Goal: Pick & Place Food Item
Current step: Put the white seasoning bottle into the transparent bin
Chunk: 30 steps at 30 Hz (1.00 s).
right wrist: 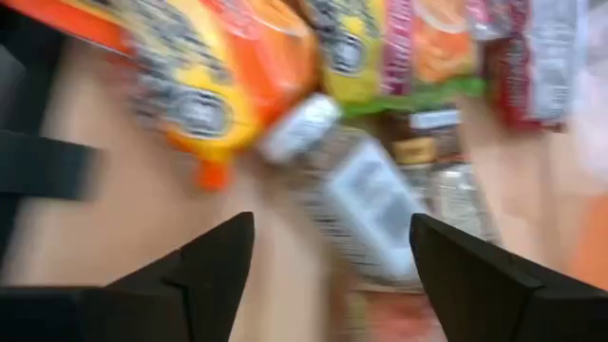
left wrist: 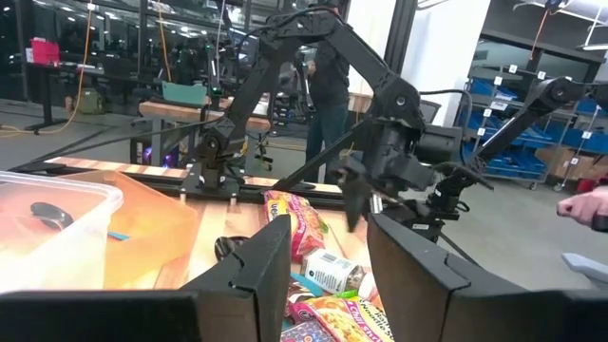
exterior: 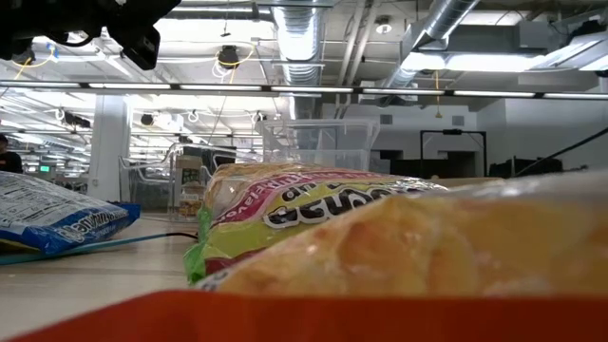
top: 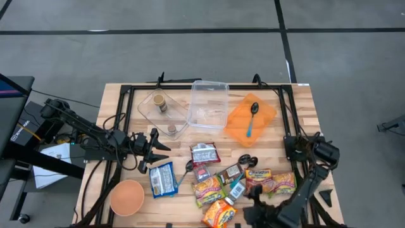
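The right gripper has its fingers spread and empty, just above a small white-labelled bottle in the snack pile at the worktop's near edge, right of its middle. The left gripper waits near the left edge with fingers part-spread on nothing, beside a blue bag and an orange bowl. At the far edge stand two clear tubs and an orange plate with a spoon.

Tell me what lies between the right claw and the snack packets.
Nothing visible does. The right claw stands open just above the packet pile, with the small white-labelled bottle straight ahead between its fingers.
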Each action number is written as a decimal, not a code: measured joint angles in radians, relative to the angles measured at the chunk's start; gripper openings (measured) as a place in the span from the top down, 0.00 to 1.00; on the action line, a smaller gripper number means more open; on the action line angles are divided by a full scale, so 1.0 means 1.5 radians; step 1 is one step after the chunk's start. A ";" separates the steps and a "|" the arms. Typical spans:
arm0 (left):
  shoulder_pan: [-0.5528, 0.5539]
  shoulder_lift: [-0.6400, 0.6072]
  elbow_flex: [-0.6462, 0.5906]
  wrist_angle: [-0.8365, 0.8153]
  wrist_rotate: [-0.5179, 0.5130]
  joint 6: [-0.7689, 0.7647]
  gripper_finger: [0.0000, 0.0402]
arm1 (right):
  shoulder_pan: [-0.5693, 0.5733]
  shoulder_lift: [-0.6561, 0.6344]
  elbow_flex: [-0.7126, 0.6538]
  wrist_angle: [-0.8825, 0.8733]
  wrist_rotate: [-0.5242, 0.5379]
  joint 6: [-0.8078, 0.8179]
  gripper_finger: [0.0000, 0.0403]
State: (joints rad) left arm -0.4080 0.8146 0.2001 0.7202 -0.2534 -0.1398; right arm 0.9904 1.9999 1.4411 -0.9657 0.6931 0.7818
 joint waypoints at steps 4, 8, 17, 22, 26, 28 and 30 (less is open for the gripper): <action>0.000 0.000 0.000 -0.009 0.000 0.000 0.66 | -0.066 0.000 0.001 -0.021 -0.127 -0.104 0.29; 0.000 0.000 0.000 -0.021 0.000 0.000 0.66 | -0.120 0.000 0.001 -0.010 -0.221 -0.217 0.29; 0.000 0.000 0.000 -0.026 0.000 -0.013 0.66 | -0.168 0.000 -0.005 0.008 -0.270 -0.374 0.29; 0.000 0.000 0.000 -0.035 0.000 -0.021 0.66 | -0.183 0.000 -0.006 0.017 -0.293 -0.387 0.29; 0.000 0.000 0.000 -0.035 0.000 -0.022 0.66 | -0.189 0.000 -0.007 0.034 -0.296 -0.388 0.29; 0.000 0.000 0.000 -0.035 0.000 -0.023 0.66 | -0.193 0.000 -0.021 0.059 -0.320 -0.389 0.29; 0.000 0.000 0.000 -0.035 0.000 -0.029 0.66 | -0.197 0.000 -0.049 0.085 -0.343 -0.388 0.29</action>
State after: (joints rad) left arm -0.4082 0.8149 0.2001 0.6684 -0.2532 -0.1831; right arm 0.6942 1.9999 1.3669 -0.8389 0.1789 0.1997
